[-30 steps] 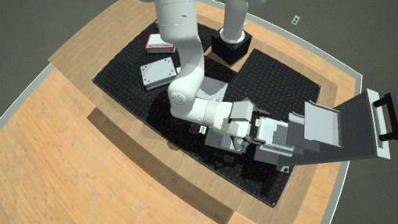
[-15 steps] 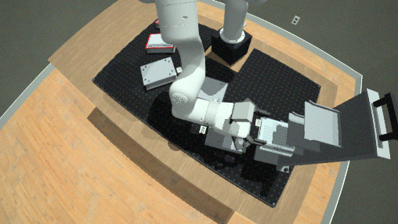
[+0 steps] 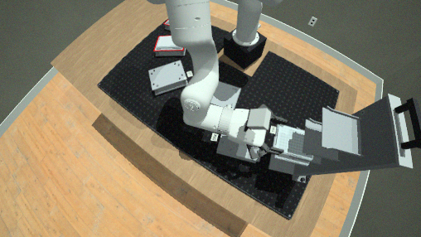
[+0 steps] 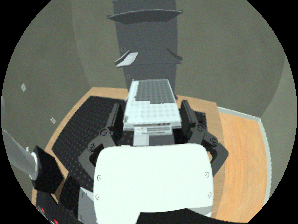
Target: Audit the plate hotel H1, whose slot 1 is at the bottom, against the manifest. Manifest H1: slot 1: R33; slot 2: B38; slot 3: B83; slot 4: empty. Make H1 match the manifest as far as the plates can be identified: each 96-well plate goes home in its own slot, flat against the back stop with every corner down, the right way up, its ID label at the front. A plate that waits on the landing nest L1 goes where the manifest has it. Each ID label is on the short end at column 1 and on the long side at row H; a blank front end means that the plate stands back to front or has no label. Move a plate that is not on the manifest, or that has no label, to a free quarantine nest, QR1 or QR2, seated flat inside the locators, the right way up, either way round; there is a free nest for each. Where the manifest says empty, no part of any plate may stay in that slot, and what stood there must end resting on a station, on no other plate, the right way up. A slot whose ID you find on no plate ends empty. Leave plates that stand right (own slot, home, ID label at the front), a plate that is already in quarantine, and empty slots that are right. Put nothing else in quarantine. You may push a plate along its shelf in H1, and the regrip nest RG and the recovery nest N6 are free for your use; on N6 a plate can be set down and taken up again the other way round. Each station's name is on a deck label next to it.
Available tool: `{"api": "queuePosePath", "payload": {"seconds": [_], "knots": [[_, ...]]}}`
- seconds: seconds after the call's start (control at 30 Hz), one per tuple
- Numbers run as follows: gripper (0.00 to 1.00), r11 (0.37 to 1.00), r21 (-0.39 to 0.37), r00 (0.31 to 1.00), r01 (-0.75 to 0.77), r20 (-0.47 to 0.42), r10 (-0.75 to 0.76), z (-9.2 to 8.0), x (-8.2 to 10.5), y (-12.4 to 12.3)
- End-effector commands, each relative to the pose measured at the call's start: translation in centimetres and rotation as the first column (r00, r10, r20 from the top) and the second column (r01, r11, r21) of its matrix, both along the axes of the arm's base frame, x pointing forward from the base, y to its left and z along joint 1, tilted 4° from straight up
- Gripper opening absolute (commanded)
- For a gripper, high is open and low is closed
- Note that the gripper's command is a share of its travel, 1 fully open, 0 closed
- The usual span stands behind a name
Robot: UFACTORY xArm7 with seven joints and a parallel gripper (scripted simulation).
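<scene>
Arm (image 3: 199, 83) reaches level, pincer (image 3: 271, 142) apparently clamping plate (image 3: 290, 141).

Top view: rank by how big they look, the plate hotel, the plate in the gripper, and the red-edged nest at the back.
1. Plate hotel, clearly largest.
2. Held plate and red-edged nest look about alike; the gripper and hotel hide part of the plate, so no ranking.

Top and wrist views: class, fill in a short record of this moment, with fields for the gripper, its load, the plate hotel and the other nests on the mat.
gripper: gripper shut on a plate
load: white 96-well plate, held level by its long sides, pointing at the hotel
hotel: dark grey plate hotel with black top handle, just beyond the plate
other nests: red-edged nest and grey flat nest on the black mat, far from the gripper
</scene>
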State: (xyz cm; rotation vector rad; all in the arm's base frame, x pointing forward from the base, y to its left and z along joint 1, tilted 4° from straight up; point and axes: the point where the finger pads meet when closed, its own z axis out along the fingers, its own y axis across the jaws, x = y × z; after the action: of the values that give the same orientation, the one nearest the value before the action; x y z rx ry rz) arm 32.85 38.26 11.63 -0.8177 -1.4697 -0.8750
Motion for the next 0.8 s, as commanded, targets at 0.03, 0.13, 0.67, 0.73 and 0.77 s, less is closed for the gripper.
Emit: {"api": "queuePosePath", "payload": {"seconds": [0.03,0.13,0.67,0.73,0.77], "knots": [[0.00,1.000,0.002,1.000,0.000,0.003,0.000,0.13,-0.03,0.22],[0.00,1.000,0.002,1.000,0.000,0.003,0.000,0.12,-0.10,0.36],[0.00,1.000,0.002,1.000,0.000,0.003,0.000,0.10,-0.43,0.97],[0.00,1.000,0.002,1.000,0.000,0.003,0.000,0.10,-0.48,1.06],[0.00,1.000,0.002,1.000,0.000,0.003,0.000,0.09,-0.50,1.11]]}}
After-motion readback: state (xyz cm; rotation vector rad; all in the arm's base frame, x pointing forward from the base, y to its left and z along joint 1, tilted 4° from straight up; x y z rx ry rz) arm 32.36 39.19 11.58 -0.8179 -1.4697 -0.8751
